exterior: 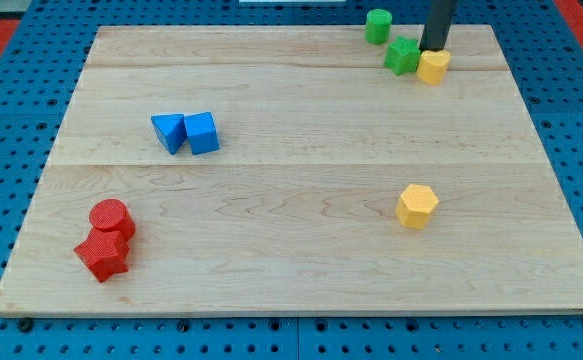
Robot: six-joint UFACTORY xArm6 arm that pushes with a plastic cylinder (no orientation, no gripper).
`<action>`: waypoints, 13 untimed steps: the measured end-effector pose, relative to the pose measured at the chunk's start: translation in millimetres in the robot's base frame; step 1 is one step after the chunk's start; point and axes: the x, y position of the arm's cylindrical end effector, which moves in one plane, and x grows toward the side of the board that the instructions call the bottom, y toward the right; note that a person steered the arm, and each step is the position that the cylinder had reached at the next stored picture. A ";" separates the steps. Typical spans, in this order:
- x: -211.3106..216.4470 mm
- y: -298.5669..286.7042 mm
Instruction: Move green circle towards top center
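No legible text, labels or numbers anywhere in view.

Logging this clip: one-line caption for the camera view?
My tip sits between green star block and yellow block, right of green circle block near the wooden board's top edge.

My tip [434,48] — rod upright, at the view's top right
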 end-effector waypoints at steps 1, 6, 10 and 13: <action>0.8 -33.7; -3.8 -231.9; -68.4 -175.9; 33.1 -110.2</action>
